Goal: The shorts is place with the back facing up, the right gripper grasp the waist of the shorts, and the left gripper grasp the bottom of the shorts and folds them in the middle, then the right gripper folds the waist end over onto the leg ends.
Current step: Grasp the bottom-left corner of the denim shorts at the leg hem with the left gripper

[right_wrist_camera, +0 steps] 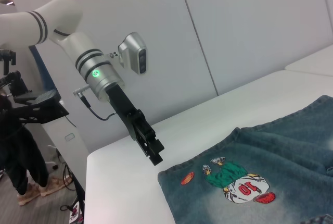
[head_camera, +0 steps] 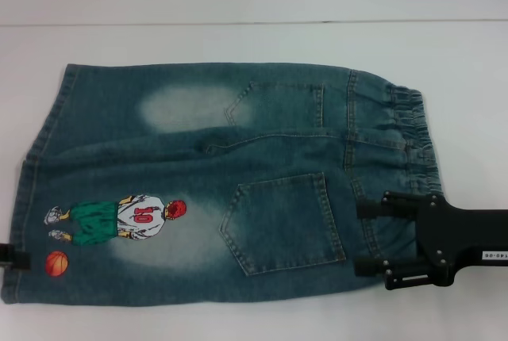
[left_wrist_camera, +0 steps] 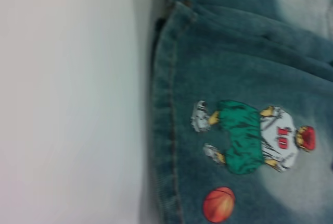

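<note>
The right gripper (head_camera: 367, 236) is reaching in from the right edge of the head view, nearest the camera, its black arm bearing a small white sticker (head_camera: 494, 254). Its jaws are standing apart, one finger lying over the denim just below the ruffled waist (head_camera: 413, 131) and the other nearer the lower edge of the shorts (head_camera: 214, 190), with nothing clamped between them.

The shorts are lying flat on the white surface (head_camera: 238, 40), back side up, waist toward the robot's right and the bottom of the shorts (head_camera: 36, 159) toward its left. Two back patch pockets are showing: the near pocket (head_camera: 282, 222) is sitting just beside the right gripper, the far pocket (head_camera: 278, 103) beyond it. Pale faded patches are spreading across the denim. The cartoon print (head_camera: 119, 218) (a figure in a red cap and green trousers, numbered shirt, with an orange ball (head_camera: 55, 263) beside it) is lying close to the hem.

Farther off, the left gripper (right_wrist_camera: 155, 153) is hanging above the surface just beyond the hem corner, apart from the cloth. Its silver cuff (right_wrist_camera: 99, 75) is glowing green. Its jaws are open, though the angle is making that hard to see.
</note>
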You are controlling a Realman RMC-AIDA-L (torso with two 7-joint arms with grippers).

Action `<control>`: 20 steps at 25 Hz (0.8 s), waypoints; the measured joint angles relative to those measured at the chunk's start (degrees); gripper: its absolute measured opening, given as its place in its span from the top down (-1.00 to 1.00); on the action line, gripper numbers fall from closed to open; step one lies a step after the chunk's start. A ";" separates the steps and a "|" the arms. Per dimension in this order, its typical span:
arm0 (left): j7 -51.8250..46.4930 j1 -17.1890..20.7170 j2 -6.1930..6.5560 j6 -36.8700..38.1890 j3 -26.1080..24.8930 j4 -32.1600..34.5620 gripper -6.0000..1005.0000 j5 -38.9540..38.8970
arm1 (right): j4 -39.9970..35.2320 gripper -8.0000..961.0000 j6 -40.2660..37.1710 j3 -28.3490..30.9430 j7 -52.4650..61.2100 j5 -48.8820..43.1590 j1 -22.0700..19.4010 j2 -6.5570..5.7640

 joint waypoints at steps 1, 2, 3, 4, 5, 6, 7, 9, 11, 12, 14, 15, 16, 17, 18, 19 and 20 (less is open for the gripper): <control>-0.39 -0.07 0.00 -0.56 0.01 0.00 -0.74 0.48 | 0.01 -0.99 0.00 0.05 -0.12 0.01 -0.08 0.04; -0.70 -0.11 0.01 -0.89 0.11 0.00 -0.74 0.79 | 0.02 -0.99 0.02 0.08 -0.16 0.02 -0.12 0.05; -0.95 -0.18 0.02 -1.29 0.24 -0.01 -0.74 1.16 | 0.03 -0.99 0.02 0.11 -0.16 0.02 -0.16 0.05; -1.03 -0.23 0.02 -1.54 0.35 -0.05 -0.74 1.38 | 0.05 -0.99 0.03 0.13 -0.16 0.02 -0.16 0.05; -1.08 -0.28 0.02 -1.96 0.52 -0.16 -0.74 1.61 | 0.06 -0.99 0.04 0.14 -0.16 0.02 -0.17 0.05; -1.13 -0.33 0.00 -2.41 0.72 -0.28 -0.74 1.82 | 0.07 -0.99 0.04 0.14 -0.16 0.02 -0.18 0.05; -1.16 -0.35 -0.06 -2.74 0.82 -0.38 -0.74 1.99 | 0.07 -0.99 0.05 0.15 -0.16 0.02 -0.18 0.05; -1.23 -0.36 -0.19 -3.19 0.95 -0.49 -0.74 2.34 | 0.07 -0.99 0.06 0.22 -0.16 0.02 -0.19 0.05; -1.24 -0.36 -0.32 -3.26 0.99 -0.51 -0.74 2.55 | 0.00 -0.99 0.06 0.48 -0.16 0.02 -0.19 0.05; -1.25 -0.36 -0.37 -3.27 1.01 -0.52 -0.74 2.56 | -0.02 -0.99 0.06 0.62 -0.16 0.02 -0.20 0.05; -1.25 -0.36 -0.48 -3.28 1.09 -0.56 -0.74 2.58 | -0.06 -0.99 0.06 0.75 -0.16 0.02 -0.20 0.05; -1.26 -0.36 -0.51 -3.29 1.15 -0.58 -0.74 2.58 | -0.06 -0.99 0.06 0.76 -0.15 0.02 -0.19 0.05; -1.26 -0.35 -0.55 -3.30 1.23 -0.62 -0.74 2.59 | -0.06 -0.99 0.06 0.76 -0.15 0.02 -0.20 0.05; -1.27 -0.34 -0.58 -3.31 1.27 -0.64 -0.74 2.60 | -0.07 -0.99 0.06 0.76 -0.15 0.02 -0.19 0.05; -1.28 -0.34 -0.58 -3.37 1.29 -0.66 -0.74 2.60 | -0.07 -0.99 0.06 0.76 -0.15 0.02 -0.18 0.05; -1.28 -0.33 -0.58 -3.43 1.29 -0.68 -0.74 2.61 | -0.08 -0.99 0.06 0.76 -0.14 0.02 -0.16 0.05; -1.28 -0.33 -0.58 -3.54 1.30 -0.69 -0.74 2.62 | -0.09 -0.99 0.06 0.78 -0.14 0.02 -0.17 0.05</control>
